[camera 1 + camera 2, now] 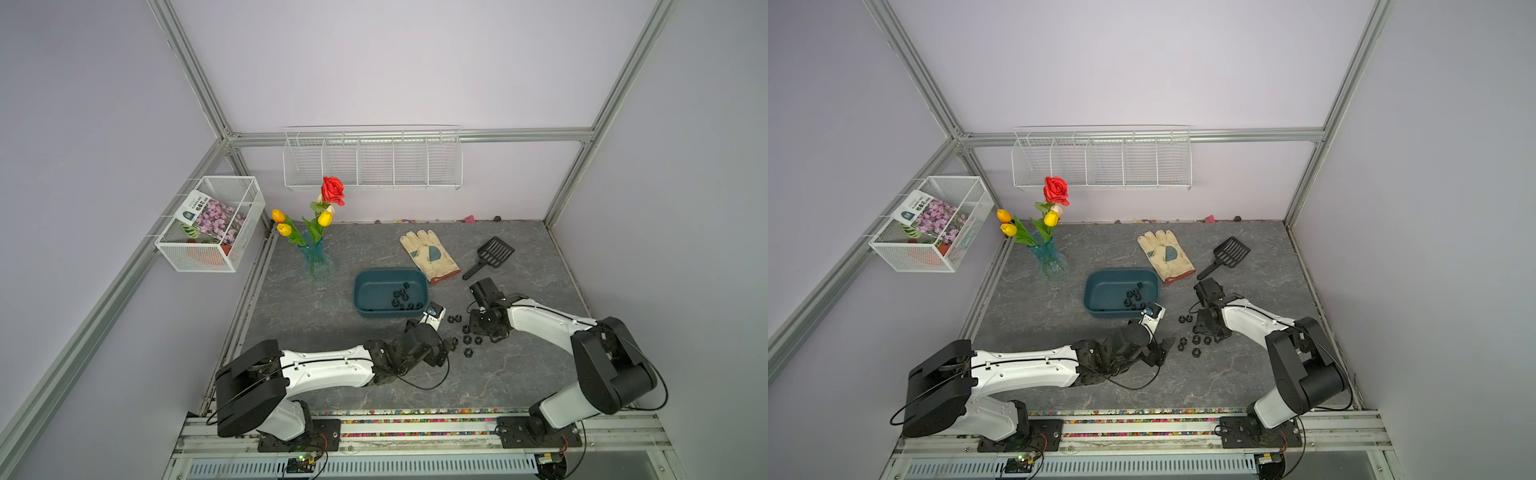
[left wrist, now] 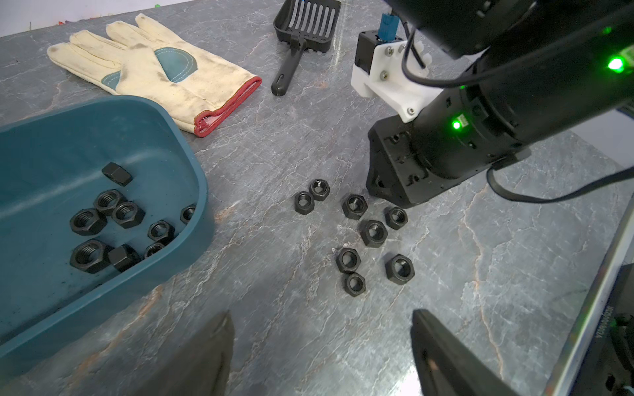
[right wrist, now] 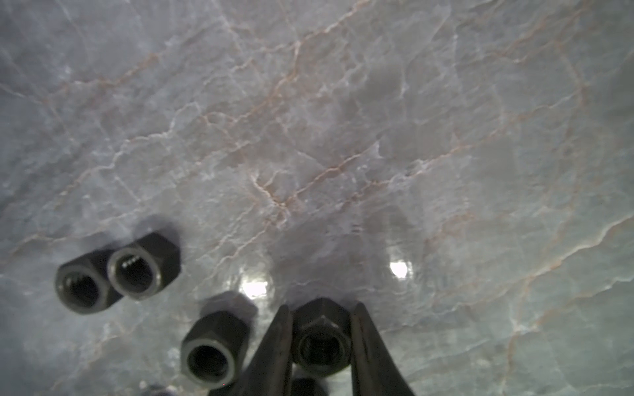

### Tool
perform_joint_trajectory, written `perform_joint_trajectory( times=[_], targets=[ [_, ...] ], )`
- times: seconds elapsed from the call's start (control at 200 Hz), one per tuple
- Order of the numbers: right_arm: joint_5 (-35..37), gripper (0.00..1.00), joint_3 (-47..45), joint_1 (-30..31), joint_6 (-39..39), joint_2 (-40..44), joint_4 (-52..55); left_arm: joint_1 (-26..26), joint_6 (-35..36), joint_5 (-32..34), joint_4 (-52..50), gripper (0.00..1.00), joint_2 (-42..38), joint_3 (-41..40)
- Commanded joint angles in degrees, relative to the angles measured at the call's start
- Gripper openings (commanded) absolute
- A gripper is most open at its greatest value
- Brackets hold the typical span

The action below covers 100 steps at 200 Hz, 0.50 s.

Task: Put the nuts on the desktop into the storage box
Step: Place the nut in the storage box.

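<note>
Several small black nuts point(image 1: 467, 338) lie in a loose cluster on the dark grey desktop point(image 1: 519, 374), to the right of the teal storage box point(image 1: 390, 271). More nuts point(image 1: 401, 297) lie inside the box. In the right wrist view, my right gripper point(image 3: 321, 305) is down at the desktop, and its fingers point(image 3: 274, 343) press both sides of one nut point(image 3: 322, 346). Three other nuts point(image 3: 212, 346) lie beside it. My left gripper point(image 2: 320, 313) hovers open and empty near the cluster point(image 2: 374, 233), just right of the box's near corner point(image 2: 202, 185).
Behind the box lie a cream work glove point(image 1: 430, 255) and a black slotted scoop point(image 1: 490, 255). A vase of flowers point(image 1: 316, 257) stands at the back left. White wire baskets hang on the left wall point(image 1: 208, 224) and the back wall point(image 1: 372, 160).
</note>
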<state>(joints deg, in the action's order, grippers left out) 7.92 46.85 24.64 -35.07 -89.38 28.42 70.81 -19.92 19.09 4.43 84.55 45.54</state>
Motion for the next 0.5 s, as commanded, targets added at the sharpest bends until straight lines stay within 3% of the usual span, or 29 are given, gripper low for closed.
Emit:
perform_joint_trajectory(
  times=[0.0,0.495],
  targets=[
    [0.04,0.2,1.08,1.91,-0.54,-1.93,1.72,0.21,-0.95,0.51,0.17,0.83,-0.26,0.6],
    [1.62,0.18,13.79,6.05,2.34,0.73,9.28,-1.33,-2.62,11.23,-4.6,0.83,-9.88,-3.95]
  ],
)
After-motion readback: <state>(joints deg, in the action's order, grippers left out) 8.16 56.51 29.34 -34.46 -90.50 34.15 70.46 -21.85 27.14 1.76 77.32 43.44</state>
